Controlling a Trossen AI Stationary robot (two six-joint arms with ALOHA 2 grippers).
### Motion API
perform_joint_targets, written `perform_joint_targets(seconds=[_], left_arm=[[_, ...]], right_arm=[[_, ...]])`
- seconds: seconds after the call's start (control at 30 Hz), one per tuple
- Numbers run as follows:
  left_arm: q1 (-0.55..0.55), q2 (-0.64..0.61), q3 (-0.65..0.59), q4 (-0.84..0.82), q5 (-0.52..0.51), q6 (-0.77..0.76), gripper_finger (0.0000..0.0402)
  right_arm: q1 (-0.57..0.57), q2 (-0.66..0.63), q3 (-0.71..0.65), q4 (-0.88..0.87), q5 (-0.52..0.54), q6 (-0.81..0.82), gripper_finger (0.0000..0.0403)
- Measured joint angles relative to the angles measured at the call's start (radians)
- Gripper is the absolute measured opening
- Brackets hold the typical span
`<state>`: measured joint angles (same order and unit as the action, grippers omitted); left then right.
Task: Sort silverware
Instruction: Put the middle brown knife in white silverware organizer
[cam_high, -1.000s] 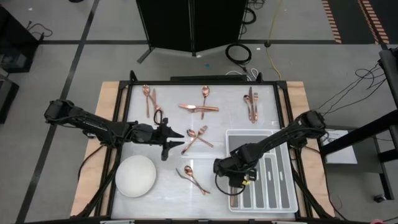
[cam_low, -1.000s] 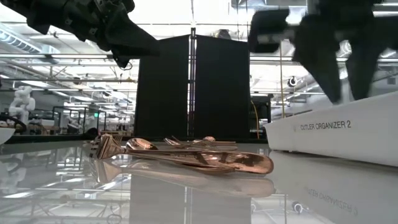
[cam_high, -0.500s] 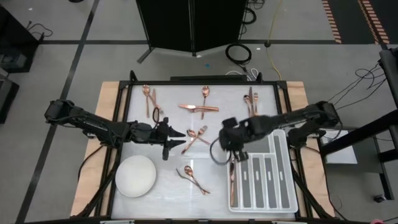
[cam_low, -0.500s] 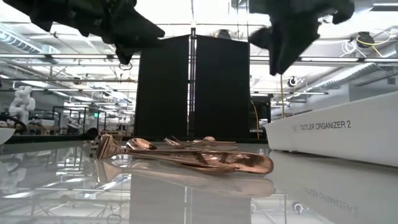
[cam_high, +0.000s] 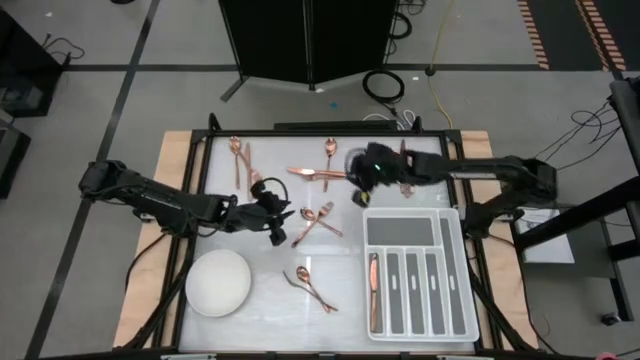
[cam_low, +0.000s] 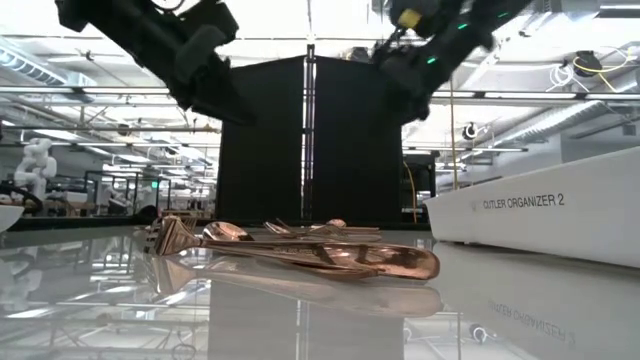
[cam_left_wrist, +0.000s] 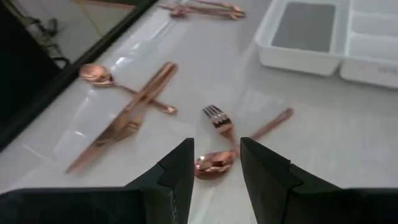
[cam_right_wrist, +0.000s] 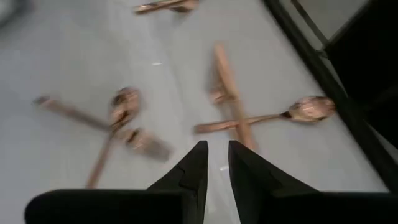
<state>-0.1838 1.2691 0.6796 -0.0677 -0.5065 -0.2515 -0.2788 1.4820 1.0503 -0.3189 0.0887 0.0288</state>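
the silverware lies scattered over the white table (cam_high: 225, 195) in small groups: three pieces at the far left corner (cam_high: 240, 157), a crossed knife and spoon at the far middle (cam_high: 322, 170), a cluster at the far right (cam_high: 405, 168), a crossed fork and spoon in the middle (cam_high: 318, 220), and a crossed pair near the front (cam_high: 310, 285). one copper piece (cam_high: 373, 290) already lies in the leftmost long slot of the grey divided tray (cam_high: 455, 300), which sits at the front right of the table. a white round bowl (cam_high: 218, 282) sits at the front left, well apart from the tray.

the left gripper (cam_high: 275, 222) hovers just beside the middle fork and spoon; its fingers (cam_left_wrist: 177, 177) stand apart with nothing between them, and the spoon's bowl shows in the gap below. the right gripper (cam_high: 358, 172) hangs over the far middle of the table, near the crossed knife and spoon; its fingers (cam_right_wrist: 193, 174) show only a narrow gap and hold nothing.

in the low view the tray's white side wall reads "cutler organizer 2" (cam_low: 523, 201). a tall black panel (cam_low: 310, 140) stands behind the table, and beyond it the room shows ceiling lights and pipes. cables (cam_high: 385, 85) coil on the floor behind the table.
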Motion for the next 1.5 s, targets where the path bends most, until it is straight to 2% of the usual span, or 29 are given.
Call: perform_joint_targets(seconds=[0.17,0.3,0.4,0.53,0.77,1.0,1.23,1.5], left_arm=[[0.028,0.018,-0.001,0.059,0.016,0.082,0.013],[0.037,-0.014,-0.035,0.099,0.032,0.135,0.013],[0.039,-0.082,-0.08,0.107,0.032,0.135,0.013],[0.047,-0.184,-0.163,0.212,0.032,0.154,0.013],[0.07,-0.258,-0.218,0.251,0.052,0.179,0.013],[0.071,-0.256,-0.218,0.242,0.058,0.18,0.013],[0.071,-0.256,-0.218,0.236,0.063,0.19,0.013],[0.071,-0.256,-0.218,0.236,0.071,0.205,0.013]], right_arm=[[-0.081,0.21,0.183,-0.053,-0.112,-0.075,0.0059],[-0.109,0.373,0.334,-0.14,-0.121,-0.084,0.0087],[-0.122,0.474,0.468,-0.218,-0.121,-0.069,0.0119],[-0.127,0.603,0.646,-0.381,-0.12,-0.063,0.0153],[-0.126,0.787,0.863,-0.519,-0.121,-0.075,0.0162],[-0.139,0.877,0.951,-0.559,-0.107,-0.068,0.016],[-0.146,0.875,0.955,-0.589,-0.122,-0.069,0.016],[-0.129,0.875,0.955,-0.694,-0.116,-0.171,0.016]])
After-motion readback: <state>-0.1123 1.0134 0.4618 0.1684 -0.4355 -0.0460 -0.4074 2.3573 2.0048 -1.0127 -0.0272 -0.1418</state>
